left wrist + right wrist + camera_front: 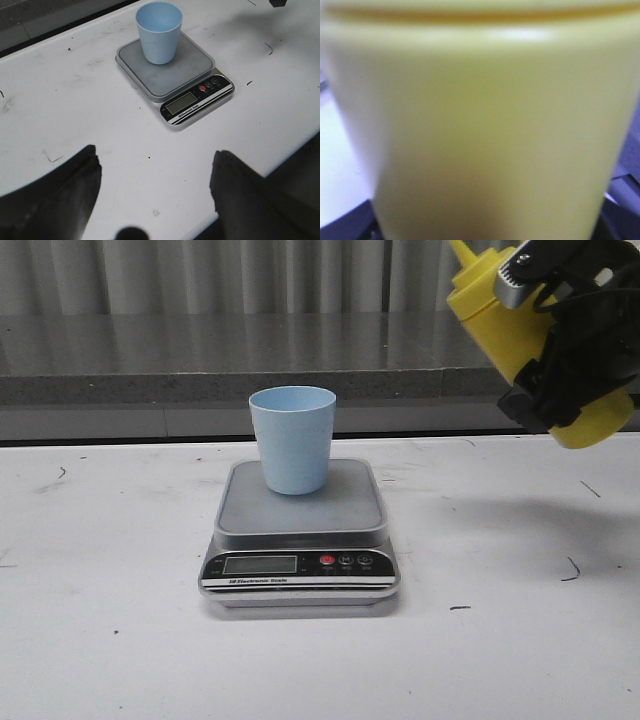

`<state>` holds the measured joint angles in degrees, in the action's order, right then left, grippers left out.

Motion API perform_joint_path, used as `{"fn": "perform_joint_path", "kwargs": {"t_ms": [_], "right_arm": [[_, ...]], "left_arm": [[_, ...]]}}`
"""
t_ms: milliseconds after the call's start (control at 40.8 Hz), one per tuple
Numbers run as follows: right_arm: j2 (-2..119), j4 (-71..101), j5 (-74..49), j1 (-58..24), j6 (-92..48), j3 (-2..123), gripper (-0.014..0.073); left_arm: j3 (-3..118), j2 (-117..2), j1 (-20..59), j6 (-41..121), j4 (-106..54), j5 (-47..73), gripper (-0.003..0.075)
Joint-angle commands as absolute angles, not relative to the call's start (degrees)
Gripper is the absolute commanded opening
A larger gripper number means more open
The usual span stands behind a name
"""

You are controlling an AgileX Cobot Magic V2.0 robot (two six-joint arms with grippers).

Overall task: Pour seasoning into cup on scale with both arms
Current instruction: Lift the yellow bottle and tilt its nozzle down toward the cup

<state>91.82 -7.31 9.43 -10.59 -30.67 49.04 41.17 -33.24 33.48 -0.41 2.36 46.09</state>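
Observation:
A pale blue cup [293, 438] stands upright on the grey platform of the scale [300, 530], seen too in the left wrist view as cup [159, 31] on scale [175, 75]. High at the right, my right gripper [560, 335] is shut on the yellow seasoning bottle [500, 315], which is tilted with its nozzle up and to the left, well off to the right of the cup. The bottle's body [485, 130] fills the right wrist view and hides all but the edges of that gripper's fingers. My left gripper [155, 172] is open over bare table, nearer than the scale, holding nothing.
The white table [110, 620] carries scuff marks around the scale. A grey ledge [150, 375] and curtain run along the back. The table's near edge [295, 150] shows in the left wrist view.

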Motion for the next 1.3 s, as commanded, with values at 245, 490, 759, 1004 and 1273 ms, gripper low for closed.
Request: {"fn": "perform_joint_path", "kwargs": {"t_ms": [245,490,759,1004,1273], "right_arm": [[89.1,-11.5,-1.0,-16.1,-41.2,62.9,0.0328],[91.9,-22.6,-10.1,-18.7,-41.3,70.3,0.0328],[96.0,-34.7,-16.9,-21.4,-41.3,76.6,0.0328],[98.4,-47.4,-21.0,-23.8,-39.0,77.9,0.0328],[100.6,-57.5,-25.4,-25.3,-34.7,79.8,0.0328]], "left_arm": [[42.7,-33.4,33.9,-0.7,2.0,42.0,0.0461],[42.7,-33.4,33.9,-0.7,2.0,42.0,0.0461],[42.7,-33.4,33.9,-0.7,2.0,42.0,0.0461],[42.7,-33.4,33.9,-0.7,2.0,42.0,0.0461],[42.7,-33.4,33.9,-0.7,2.0,42.0,0.0461]]}}
